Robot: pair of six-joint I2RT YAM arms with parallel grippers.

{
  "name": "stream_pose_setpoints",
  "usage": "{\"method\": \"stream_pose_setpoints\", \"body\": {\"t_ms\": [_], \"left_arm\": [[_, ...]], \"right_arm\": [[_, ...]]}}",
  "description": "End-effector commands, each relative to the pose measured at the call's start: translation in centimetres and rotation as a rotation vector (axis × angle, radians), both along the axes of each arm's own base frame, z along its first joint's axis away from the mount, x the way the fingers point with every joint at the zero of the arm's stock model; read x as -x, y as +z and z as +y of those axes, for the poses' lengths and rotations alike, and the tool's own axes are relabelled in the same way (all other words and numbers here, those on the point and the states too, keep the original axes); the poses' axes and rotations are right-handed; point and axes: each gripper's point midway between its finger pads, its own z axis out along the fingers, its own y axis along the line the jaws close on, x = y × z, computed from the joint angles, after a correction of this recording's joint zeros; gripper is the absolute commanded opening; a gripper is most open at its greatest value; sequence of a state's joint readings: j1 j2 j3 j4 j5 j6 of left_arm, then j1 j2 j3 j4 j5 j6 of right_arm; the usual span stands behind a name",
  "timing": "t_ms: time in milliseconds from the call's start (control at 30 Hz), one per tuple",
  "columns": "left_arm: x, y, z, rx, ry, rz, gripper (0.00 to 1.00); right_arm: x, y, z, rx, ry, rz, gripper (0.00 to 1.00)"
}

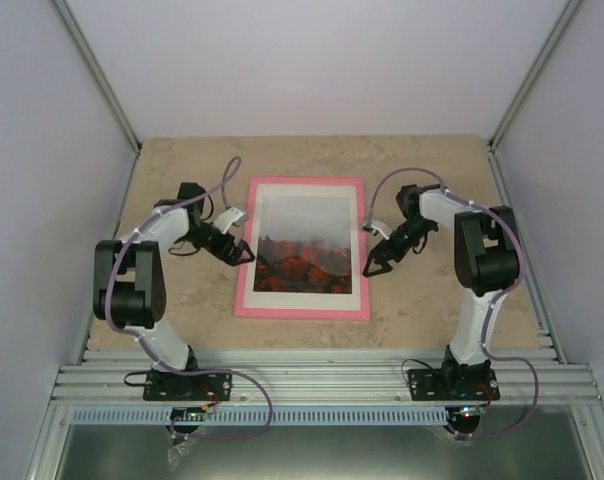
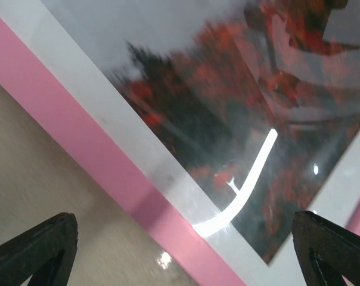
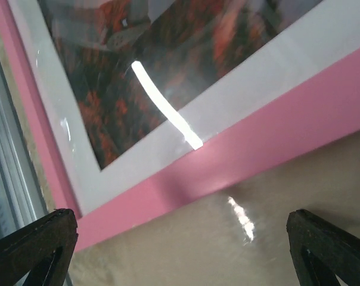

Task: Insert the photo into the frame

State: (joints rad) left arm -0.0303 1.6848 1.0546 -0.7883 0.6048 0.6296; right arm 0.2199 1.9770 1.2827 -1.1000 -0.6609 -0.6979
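1. Nearest to the left wrist camera, the two black fingertips (image 2: 34, 253) of the left claw (image 2: 183, 253) are standing wide apart at the bottom corners of the view, and nothing is sitting between them.
2. Just ahead of this claw, the thin pink rectangular frame (image 2: 96, 158) is running slantwise. Beyond its border, the white-edged paper photo (image 2: 227, 119) with a dark red-orange landscape is lying face up inside it, and a bright streak of glare is crossing it.
3. Below the left claw, on its near side, the beige marble-patterned tabletop (image 2: 43, 179) is showing.
4. In the right wrist view, the right claw (image 3: 183, 247) is also spread wide and is pinching nothing. The tabletop is lying between its fingertips, and the pink border with the photo's white margin is lying just ahead.
5. From above, the left claw is hanging at the left long side of the frame and the right claw at the right long side, so the frame with the photo is lying between the two claws.
6. Whether either claw is touching the frame, I cannot tell.
7. Well behind both claws, the silver aluminium rail (image 1: 322, 380) is carrying the two arm bases.
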Motion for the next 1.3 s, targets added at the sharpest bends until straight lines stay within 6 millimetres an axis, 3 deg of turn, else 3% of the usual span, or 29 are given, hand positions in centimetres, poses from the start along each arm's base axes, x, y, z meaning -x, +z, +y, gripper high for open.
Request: {"method": "stream_pose_setpoints", "body": {"t_ms": [0, 300, 733, 1100, 1267], "left_arm": [[-3.2, 0.1, -1.1, 0.094, 0.098, 0.014, 0.99], [-3.4, -1.2, -1.7, 0.130, 0.118, 0.063, 0.99], [-0.6, -1.9, -5.0, 0.161, 0.027, 0.106, 0.99], [-1.8, -1.5, -4.5, 0.114, 0.044, 0.067, 0.99], [-3.6, 0.6, -2.7, 0.025, 0.047, -0.002, 0.99]], "right_arm": [[-2.6, 0.2, 1.4, -0.046, -0.083, 0.015, 0.97], [-4.0, -0.5, 1.7, -0.078, -0.149, 0.032, 0.98], [-3.6, -1.2, 0.2, -0.056, -0.183, 0.053, 0.98], [-2.2, -0.7, -0.4, -0.048, -0.175, 0.055, 0.98], [-4.7, 1.3, -2.3, -0.012, -0.209, -0.047, 0.98]]}}
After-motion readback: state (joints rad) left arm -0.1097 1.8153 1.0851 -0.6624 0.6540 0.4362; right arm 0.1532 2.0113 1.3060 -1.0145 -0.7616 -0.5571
